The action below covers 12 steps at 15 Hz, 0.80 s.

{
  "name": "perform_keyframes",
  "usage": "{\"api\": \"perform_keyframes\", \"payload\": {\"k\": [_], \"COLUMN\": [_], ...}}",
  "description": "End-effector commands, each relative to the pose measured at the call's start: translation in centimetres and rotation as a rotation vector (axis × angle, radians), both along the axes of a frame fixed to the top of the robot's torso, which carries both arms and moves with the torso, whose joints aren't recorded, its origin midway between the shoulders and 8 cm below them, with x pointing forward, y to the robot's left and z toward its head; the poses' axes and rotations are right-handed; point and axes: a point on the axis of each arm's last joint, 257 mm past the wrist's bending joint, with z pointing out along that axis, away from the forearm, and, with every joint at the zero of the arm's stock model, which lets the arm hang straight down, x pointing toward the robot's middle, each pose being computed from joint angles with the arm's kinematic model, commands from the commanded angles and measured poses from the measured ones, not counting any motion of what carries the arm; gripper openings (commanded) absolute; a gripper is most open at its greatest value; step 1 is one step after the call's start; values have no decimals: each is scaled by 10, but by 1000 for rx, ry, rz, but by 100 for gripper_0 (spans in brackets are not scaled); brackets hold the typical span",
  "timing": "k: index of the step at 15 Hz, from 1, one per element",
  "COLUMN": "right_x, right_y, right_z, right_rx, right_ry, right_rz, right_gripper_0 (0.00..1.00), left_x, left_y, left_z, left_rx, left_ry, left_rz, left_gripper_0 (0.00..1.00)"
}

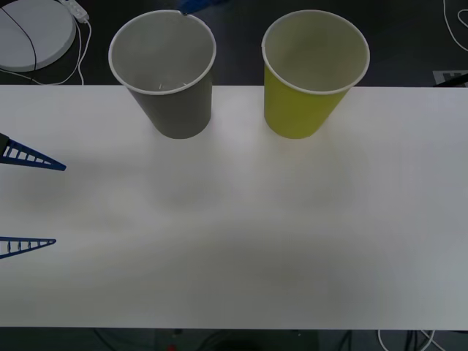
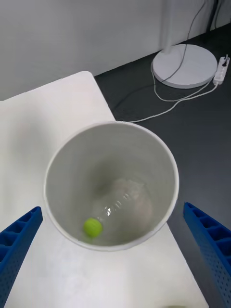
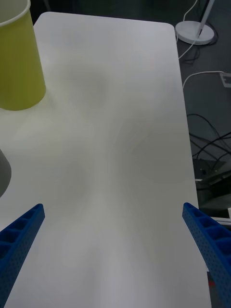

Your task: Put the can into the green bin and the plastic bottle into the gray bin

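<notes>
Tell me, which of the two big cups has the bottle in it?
The gray bin, on the robot's left. The plastic bottle lies inside it, beneath the open right gripper. The green bin beside it looks empty.

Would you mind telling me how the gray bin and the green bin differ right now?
The gray bin has a dull gray wall; the green bin has a yellow-green one. The gray bin stands to the robot's left of the green bin. In the right wrist view the gray bin holds the plastic bottle, lying inside; nothing shows in the green bin's visible inside. Both are upright, tapered, white-rimmed cups of similar size.
</notes>
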Motion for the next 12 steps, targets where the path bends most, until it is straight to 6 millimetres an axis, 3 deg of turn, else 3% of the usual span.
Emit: {"api": "perform_keyframes", "payload": {"k": [1, 12], "right_x": [-5, -66], "right_y": [-14, -83], "right_z": [-5, -35], "right_rx": [11, 55], "right_ry": [-32, -79], "right_rz": [54, 155], "right_gripper_0": [100, 100], "left_x": [0, 0], "left_y": [0, 0], "left_z": [0, 0], "left_rx": [0, 0], "left_ry": [0, 0], "left_rz": [0, 0], "left_gripper_0": [100, 100]}}
